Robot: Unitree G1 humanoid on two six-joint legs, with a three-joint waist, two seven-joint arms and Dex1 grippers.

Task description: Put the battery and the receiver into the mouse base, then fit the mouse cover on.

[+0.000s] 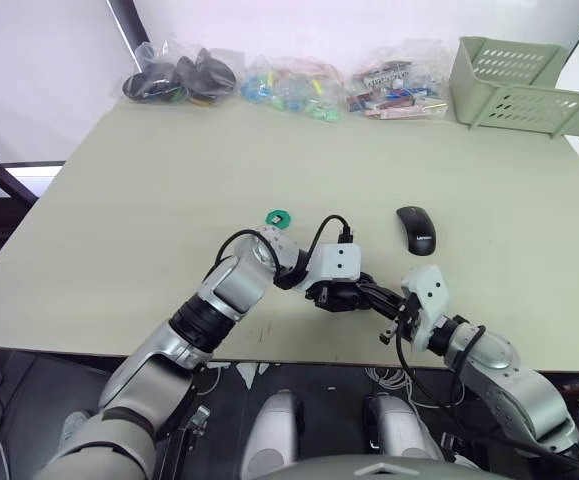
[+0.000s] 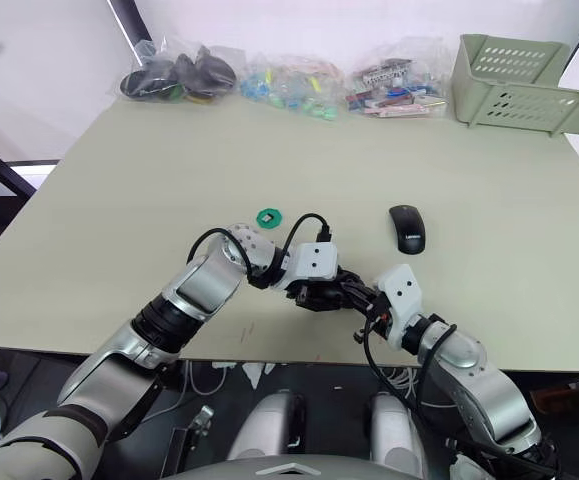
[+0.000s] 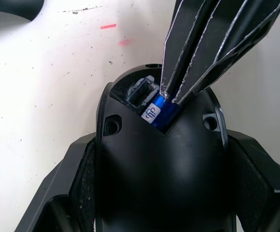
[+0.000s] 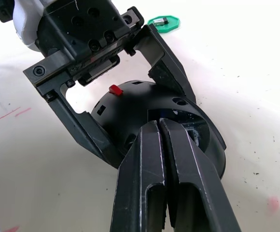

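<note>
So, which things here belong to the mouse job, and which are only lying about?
Job: mouse base, battery, mouse cover, receiver on the green disc.
Lying about: plastic bags, green basket.

Silver-grey arms, black cables, white wrist housings, black screwed pincer (image 4: 108, 99) fingers
</note>
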